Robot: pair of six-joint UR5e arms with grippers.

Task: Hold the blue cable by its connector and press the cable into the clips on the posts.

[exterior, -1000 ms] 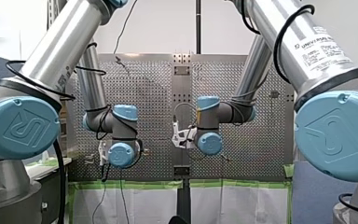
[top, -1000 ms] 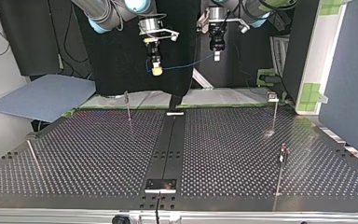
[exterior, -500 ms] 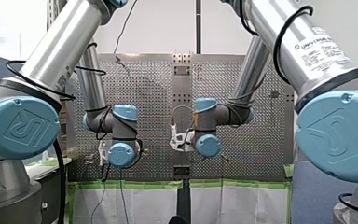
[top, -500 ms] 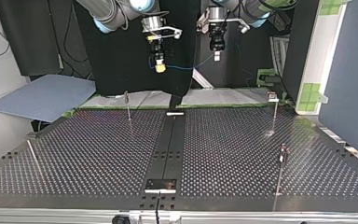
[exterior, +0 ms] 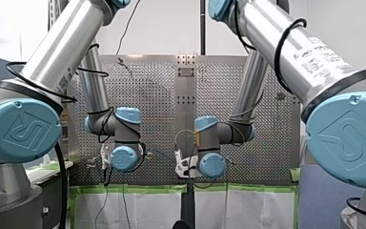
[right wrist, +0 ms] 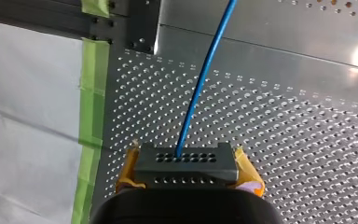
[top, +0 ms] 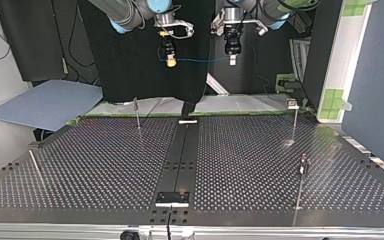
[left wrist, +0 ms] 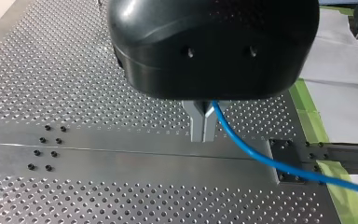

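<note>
The blue cable hangs taut between my two grippers, high above the table's far edge in the top view. My left gripper has its metal fingers shut on the cable, which runs away to one side. In the right wrist view my right gripper holds the dark connector between its yellow pads, and the cable leaves it straight ahead. My right gripper hangs level with the left one. Thin posts with clips stand on the perforated table.
A slanted rod stands near the top view's left edge. A dark centre strip runs down the table, with a small plate at its near end. Green tape lines the table's far edge. A blue-grey board lies beyond the left corner.
In the top view my right gripper has come down with the connector, and the sagging cable has been drawn straight. My left gripper has held still.
</note>
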